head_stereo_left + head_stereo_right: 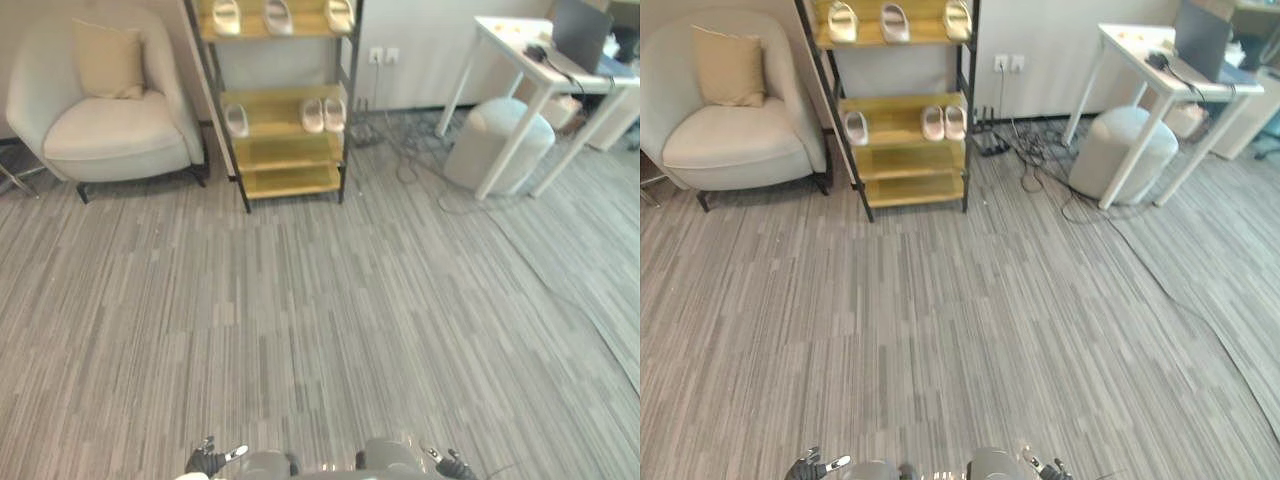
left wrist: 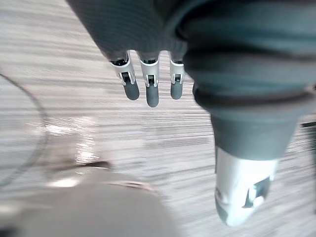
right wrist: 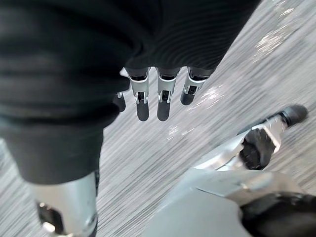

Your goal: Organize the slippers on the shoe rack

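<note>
We see the slippers [image 1: 324, 114] on the shoe rack [image 1: 290, 152] across the room: three on the top shelf, a pair and a single one below. Our left hand [image 2: 152, 91] and right hand [image 3: 164, 101] hang low, fingers relaxed, holding nothing. An armchair [image 1: 105, 125] stands beside the rack.
</note>
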